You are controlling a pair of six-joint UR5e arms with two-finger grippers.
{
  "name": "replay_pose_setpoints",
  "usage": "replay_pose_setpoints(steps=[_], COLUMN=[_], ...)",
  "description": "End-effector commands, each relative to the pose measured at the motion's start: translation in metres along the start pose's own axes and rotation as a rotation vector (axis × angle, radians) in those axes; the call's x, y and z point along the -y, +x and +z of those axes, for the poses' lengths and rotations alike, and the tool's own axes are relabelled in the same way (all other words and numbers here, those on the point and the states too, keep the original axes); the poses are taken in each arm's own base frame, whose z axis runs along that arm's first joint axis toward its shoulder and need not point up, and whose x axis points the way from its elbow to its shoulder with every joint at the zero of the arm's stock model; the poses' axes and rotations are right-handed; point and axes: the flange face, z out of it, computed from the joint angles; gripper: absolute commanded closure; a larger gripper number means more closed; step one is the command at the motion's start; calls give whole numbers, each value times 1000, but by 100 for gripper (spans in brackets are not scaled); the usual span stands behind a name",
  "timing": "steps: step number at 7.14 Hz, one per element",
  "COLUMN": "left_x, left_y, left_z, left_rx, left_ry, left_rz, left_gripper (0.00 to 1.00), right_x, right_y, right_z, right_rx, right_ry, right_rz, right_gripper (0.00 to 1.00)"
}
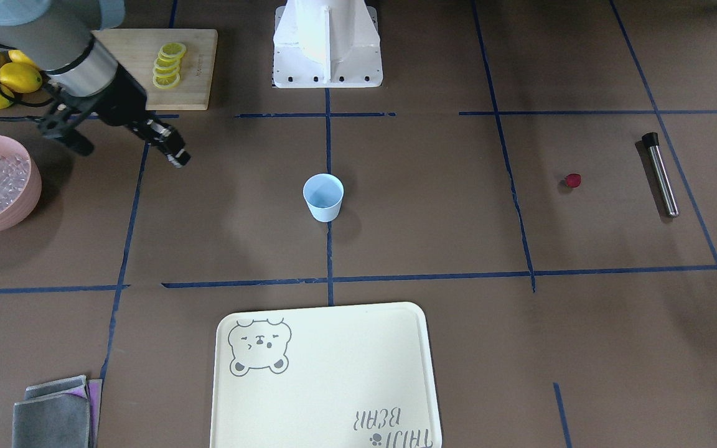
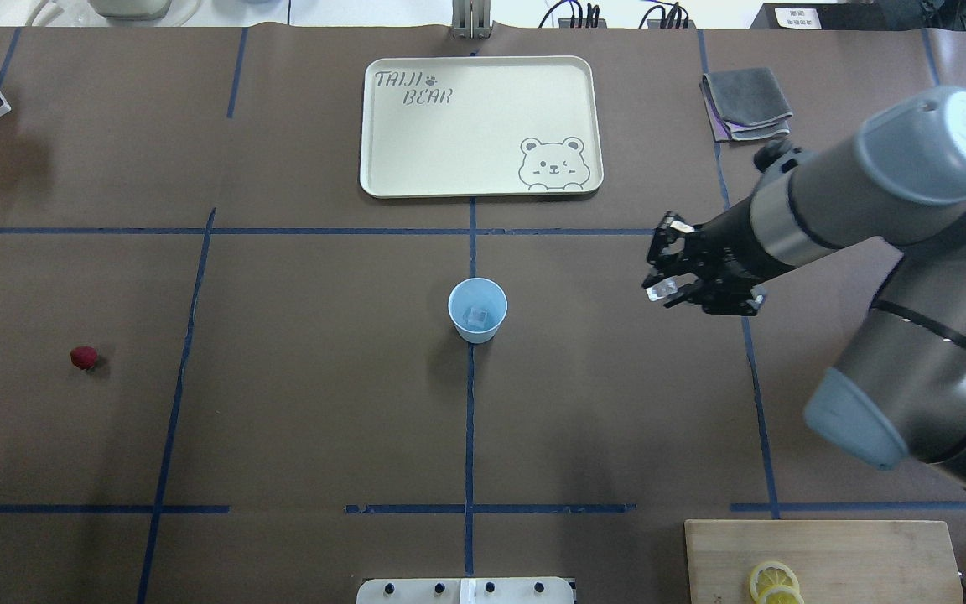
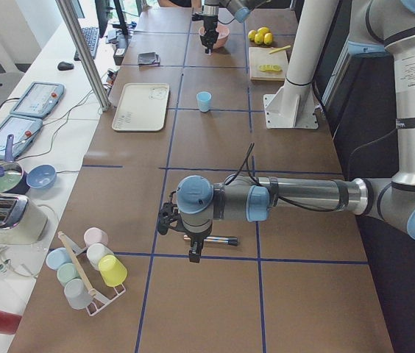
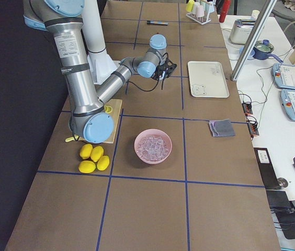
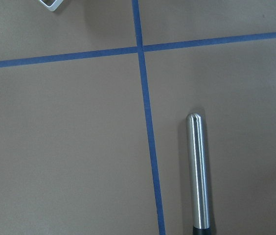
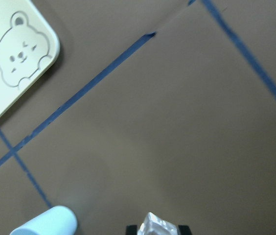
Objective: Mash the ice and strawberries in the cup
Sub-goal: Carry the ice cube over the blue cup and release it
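A: Clamping 1 ice cube in the right gripper, hovering well to the robot's right of the pale blue cup at table centre.

B: Calls for a leftward carry, probably. The left gripper is empty; no telling whether it's open or closed.

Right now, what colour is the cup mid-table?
Pale blue, plain, no pattern. The cup shows best in the front-facing view.

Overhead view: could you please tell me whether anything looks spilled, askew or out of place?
Nothing stands out: the cup stands upright with an ice cube inside, nothing is spilled, and the strawberry lies alone on the table.
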Motion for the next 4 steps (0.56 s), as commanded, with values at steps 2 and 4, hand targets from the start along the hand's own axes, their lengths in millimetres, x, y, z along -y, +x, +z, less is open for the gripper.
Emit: replay_pose_setpoints(steps=[2, 4], left_x=[-1, 0], left_y=[0, 0], left_z=[0, 0], left_rx=[0, 0], left_ry=[-1, -1], left_rz=[0, 0], left_gripper=[0, 0], right_x=[-100, -109], right_y=[-120, -134], right_z=[111, 126], right_rx=[29, 36], right_ry=[57, 99], right_rz=[55, 63], right_gripper=[100, 100])
